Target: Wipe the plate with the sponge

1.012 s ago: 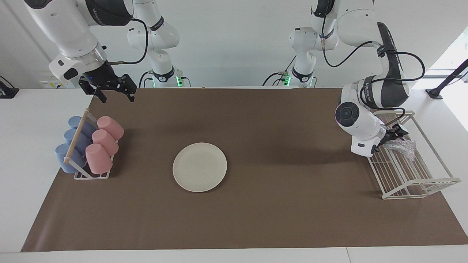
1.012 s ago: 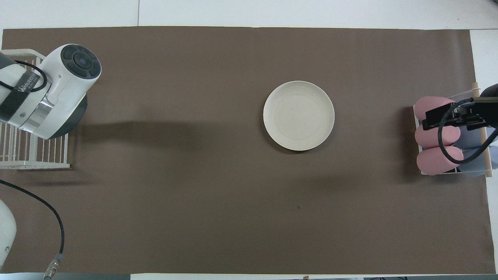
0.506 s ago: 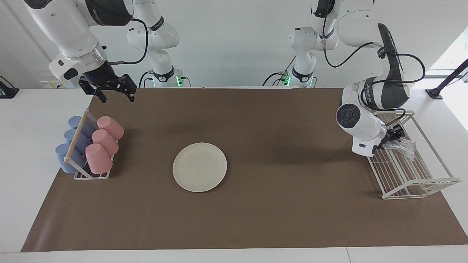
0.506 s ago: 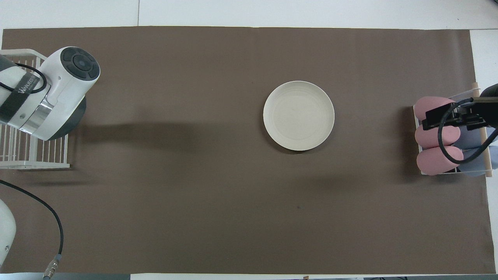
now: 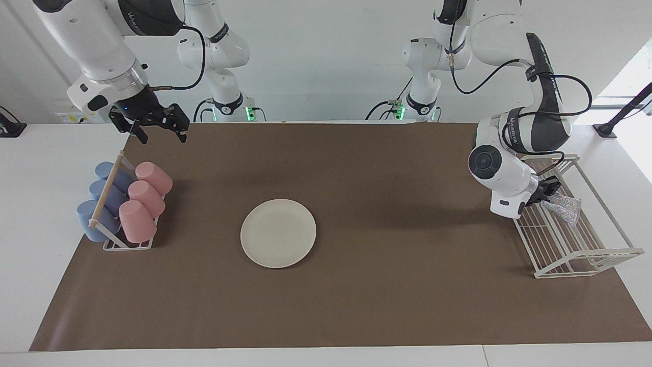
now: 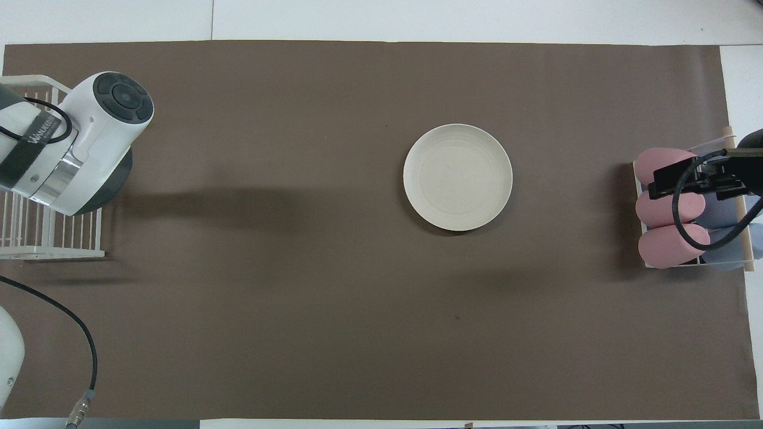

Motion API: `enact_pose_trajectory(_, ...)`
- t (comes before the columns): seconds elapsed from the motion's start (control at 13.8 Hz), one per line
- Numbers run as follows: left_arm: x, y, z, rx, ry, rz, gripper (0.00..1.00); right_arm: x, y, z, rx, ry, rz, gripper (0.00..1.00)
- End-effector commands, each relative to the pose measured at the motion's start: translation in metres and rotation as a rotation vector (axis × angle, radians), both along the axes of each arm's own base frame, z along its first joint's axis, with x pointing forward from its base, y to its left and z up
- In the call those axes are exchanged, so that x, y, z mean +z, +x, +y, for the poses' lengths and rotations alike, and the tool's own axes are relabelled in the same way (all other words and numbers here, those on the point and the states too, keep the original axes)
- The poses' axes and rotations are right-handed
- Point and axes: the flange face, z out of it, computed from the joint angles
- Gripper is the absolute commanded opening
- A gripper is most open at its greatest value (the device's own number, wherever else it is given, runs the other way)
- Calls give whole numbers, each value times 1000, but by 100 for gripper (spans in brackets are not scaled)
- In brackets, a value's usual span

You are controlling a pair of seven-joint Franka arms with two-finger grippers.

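Observation:
The cream-white plate (image 5: 278, 233) lies flat in the middle of the brown mat; it also shows in the overhead view (image 6: 458, 177). The silvery speckled sponge (image 5: 564, 206) hangs in the white wire rack (image 5: 586, 255) at the left arm's end of the table. My left gripper (image 5: 549, 189) reaches into that rack and is shut on the sponge's end. In the overhead view the left arm's wrist (image 6: 89, 143) hides both. My right gripper (image 5: 159, 133) is open and empty, raised over the mat's edge by the cup rack, and it also shows in the overhead view (image 6: 691, 179).
A cup rack (image 5: 127, 244) with pink cups (image 5: 145, 196) and blue cups (image 5: 102, 204) lying on their sides stands at the right arm's end of the table. The brown mat (image 5: 407, 306) covers most of the table.
The left gripper has shifted slightly in the wire rack, the sponge has drawn in and moved with it, and the rack has nudged a little. The right arm has not moved.

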Motion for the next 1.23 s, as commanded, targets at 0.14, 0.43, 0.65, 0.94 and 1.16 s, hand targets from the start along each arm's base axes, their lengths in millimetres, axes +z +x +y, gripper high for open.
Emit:
enact_pose_trajectory(0.14, 4, -5, 0, 1, 22, -7, 0, 1, -8, 3, -305, -22, 36, 100)
enact_pose_trajectory(0.43, 49, 3, 0, 12, 12, -29, 0, 3, -7, 7, -596, -42, 39, 100)
enact_pose_trajectory(0.65, 114, 4, -2, 62, -132, -15, 0, 5, -9, 6, -613, -45, 41, 100)
enact_pose_trajectory(0.94, 171, -8, -21, 205, -443, -12, 0, 3, -15, 2, -600, -45, 50, 100)
enact_pose_trajectory(1.16, 203, -20, -11, 327, -836, -7, 0, 5, -14, 11, -737, -43, 56, 100)
